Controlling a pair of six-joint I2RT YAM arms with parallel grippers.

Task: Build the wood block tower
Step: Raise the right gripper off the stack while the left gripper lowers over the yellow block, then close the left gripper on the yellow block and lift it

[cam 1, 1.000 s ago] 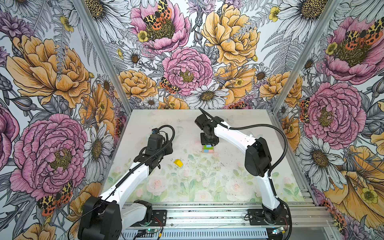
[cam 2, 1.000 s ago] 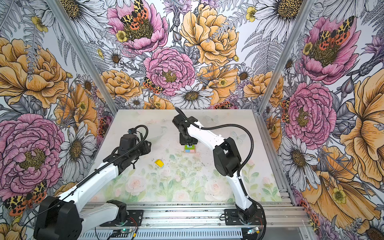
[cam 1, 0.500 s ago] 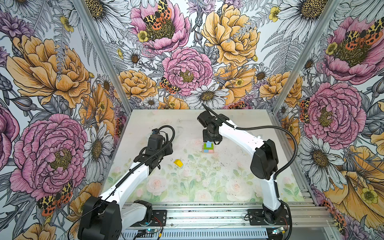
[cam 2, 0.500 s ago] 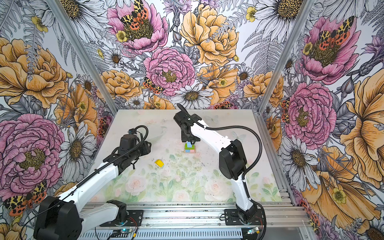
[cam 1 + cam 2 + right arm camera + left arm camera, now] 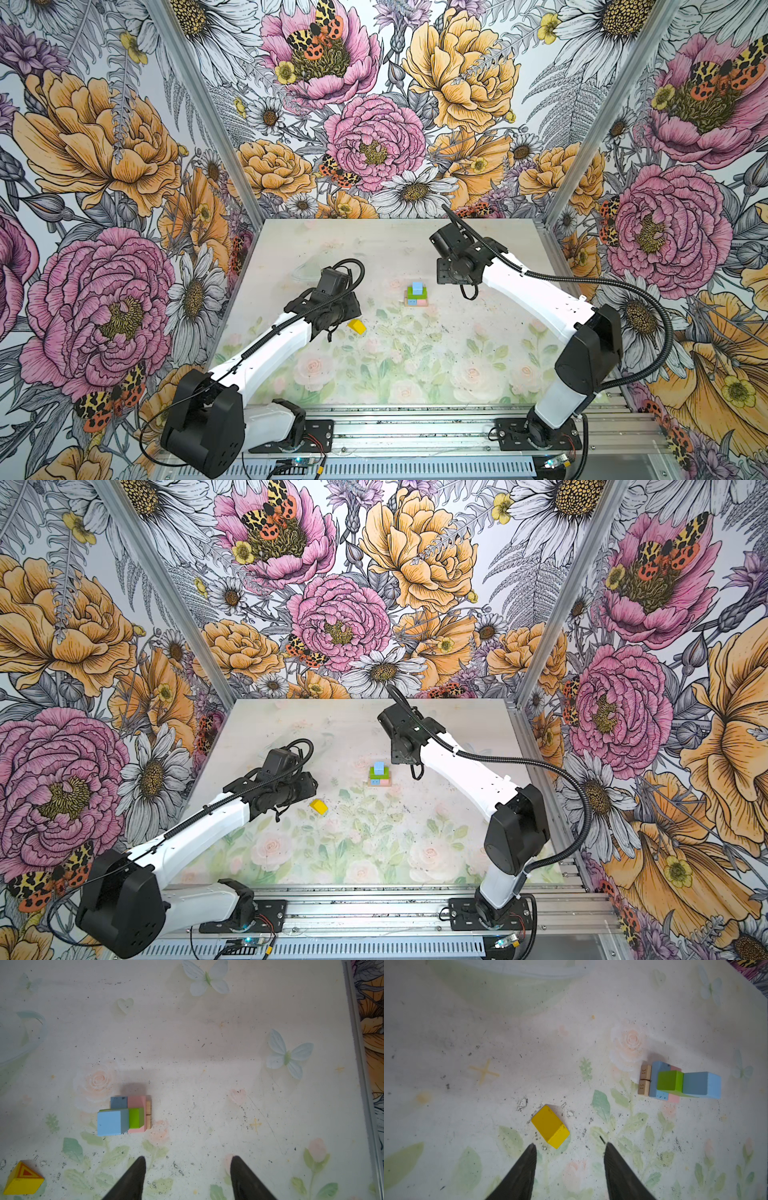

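Now the left gripper (image 5: pixel 570 1145) hangs empty, jaws apart, just beside the yellow roof piece (image 5: pixel 550 1126) — lying skewed, near-left of the tower (image 5: pixel 417 294). Pinching its sloped faces could squirt it away; right gripper (image 5: pixel 188 1158) likewise spread, empty.

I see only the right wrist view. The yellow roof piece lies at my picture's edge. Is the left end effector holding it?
Observer: No. The left wrist view shows the left end effector open; the yellow roof piece lies on the table just ahead, not gripped.
Operator: Where does the left arm stand relative to the tower?
Observer: In both top views the left arm is left of the piece; the tower stands right of it, farther back.
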